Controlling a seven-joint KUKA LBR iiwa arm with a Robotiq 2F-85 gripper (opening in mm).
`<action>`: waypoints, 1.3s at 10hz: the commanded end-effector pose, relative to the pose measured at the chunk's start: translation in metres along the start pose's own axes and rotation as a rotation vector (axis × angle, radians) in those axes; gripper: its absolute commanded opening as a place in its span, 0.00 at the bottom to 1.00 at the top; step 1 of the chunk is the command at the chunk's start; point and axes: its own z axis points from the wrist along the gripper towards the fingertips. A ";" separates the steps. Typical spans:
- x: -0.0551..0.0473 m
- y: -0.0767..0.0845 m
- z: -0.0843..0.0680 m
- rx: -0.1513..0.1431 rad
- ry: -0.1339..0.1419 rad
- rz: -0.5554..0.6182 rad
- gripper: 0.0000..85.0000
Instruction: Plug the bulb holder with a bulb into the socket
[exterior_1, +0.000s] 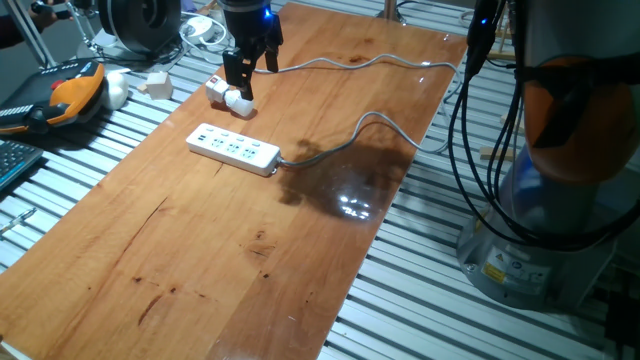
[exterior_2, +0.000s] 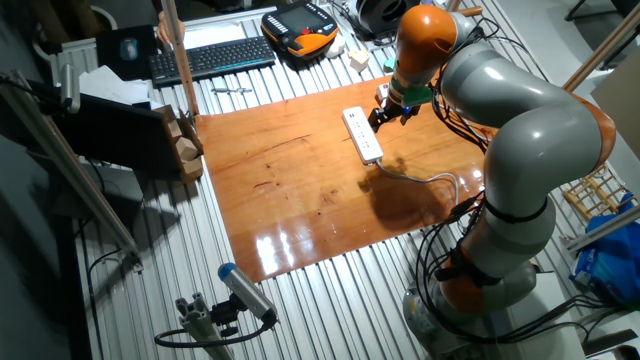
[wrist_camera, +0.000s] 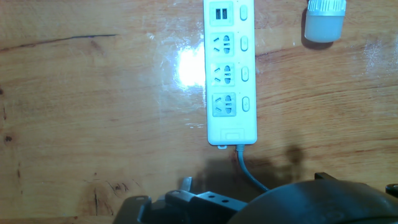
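- Bench (exterior_1: 200, 260): a long slab of glossy reddish-brown wood carries everything. It rests on a ribbed metal frame, and lamp glare shows on its varnish.
- Robot arm (exterior_2: 520, 130), grey with orange joints, rises from a base beside the bench and reaches across to the far end. There it hangs above the task's things, likely lining up for a pick.
- Long flat white power strip with a row of outlets (exterior_1: 233, 149) lies flat near the middle of the wood. Its outlets face up, so a plug can enter from above. A grey cable (exterior_1: 345, 140) trails from one end toward the bench edge.
- Black two-finger gripper (exterior_1: 238, 78) points down over the wood near the strip's cable end. Its fingers are wide apart and hold nothing, though the view is too coarse to be sure.
- Small white plug-in bulb holder with a red spot and round white bulb (exterior_1: 229, 96) lies on its side on the wood. It sits near the strip but apart from it, well below the fingers and off to one side. By my judgement it is not yet grasped or plugged in.
- Room: a keyboard (exterior_2: 210, 58), an orange and black handheld controller (exterior_1: 70, 92) and loose cables crowd the far end.
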 end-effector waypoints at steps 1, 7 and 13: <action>0.000 0.000 0.000 -0.002 0.023 -0.041 0.00; 0.000 0.000 -0.002 0.001 0.021 -0.041 0.00; -0.001 -0.001 0.001 0.017 -0.003 -0.035 0.00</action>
